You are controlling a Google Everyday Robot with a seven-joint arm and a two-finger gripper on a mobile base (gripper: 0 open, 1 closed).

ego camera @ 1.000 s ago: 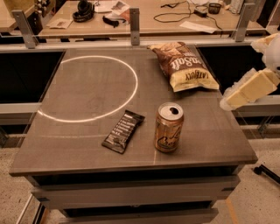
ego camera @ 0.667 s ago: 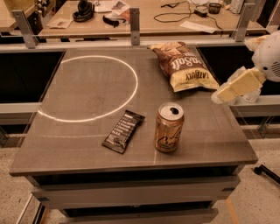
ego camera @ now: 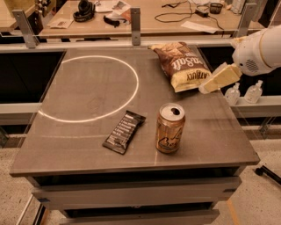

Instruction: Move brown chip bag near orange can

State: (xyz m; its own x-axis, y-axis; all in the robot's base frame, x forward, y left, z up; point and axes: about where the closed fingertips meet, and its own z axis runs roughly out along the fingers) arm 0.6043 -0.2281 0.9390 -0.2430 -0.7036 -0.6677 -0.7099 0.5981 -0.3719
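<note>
A broad grey-brown desk [ego camera: 206, 136] with a matte top fills the middle of the frame; behind it, along the top edge, runs a pale wooden bench [ego camera: 153, 26] strewn with cables and a pair of black headphones [ego camera: 83, 9]. A thin white circle [ego camera: 138, 84] is marked across the desk's upper left.

The rounded white robot arm [ego camera: 260, 52] enters from the upper right. Its pale yellow wedge-shaped tool [ego camera: 211, 85] hangs over the desk's right edge, its tip at the lower right corner of the crinkly brown chip bag with a pale yellow band [ego camera: 182, 66]; whether they touch, and whether the tool is spread or pressed together, I cannot tell.

The bag lies flat at upper centre-right, near the far edge. The upright orange can with a silver top [ego camera: 170, 128] stands below it, apart, toward the front edge, with bare surface between them. A flat black snack wrapper [ego camera: 124, 132] lies just left of the can. Two small clear bottles [ego camera: 232, 93] sit off the desk at right.
</note>
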